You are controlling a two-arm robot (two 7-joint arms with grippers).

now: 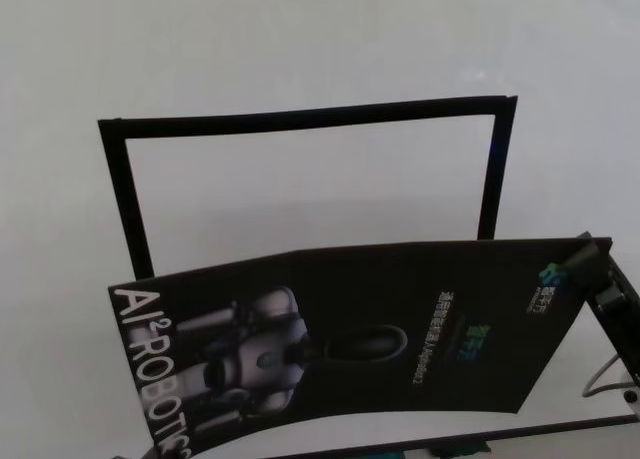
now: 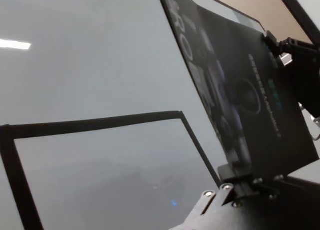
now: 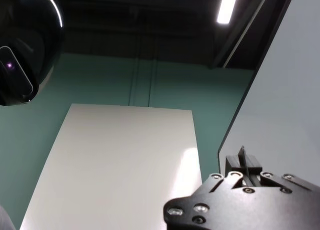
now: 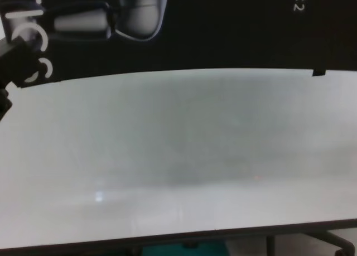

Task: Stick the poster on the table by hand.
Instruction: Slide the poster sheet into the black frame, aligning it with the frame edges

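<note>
A: Surface?
B: White table (image 1: 300,59), black taped rectangle outline (image 1: 300,119) marked on it.

A: Poster?
B: Poster (image 1: 400,319) held in the air above the table's near side, bowed, printed face to the head camera, overlapping the outline's near edge.

A: Grippers?
B: Left gripper (image 2: 239,182) clamped on the edge by the big lettering. Right gripper (image 1: 585,254) pinching the opposite top corner; its fingers (image 3: 243,163) are closed on the sheet's thin edge.

The left tool (image 2: 239,184) pinches the poster's (image 2: 240,89) edge; the right tool (image 2: 280,47) grips its far corner above the table (image 2: 75,64).
</note>
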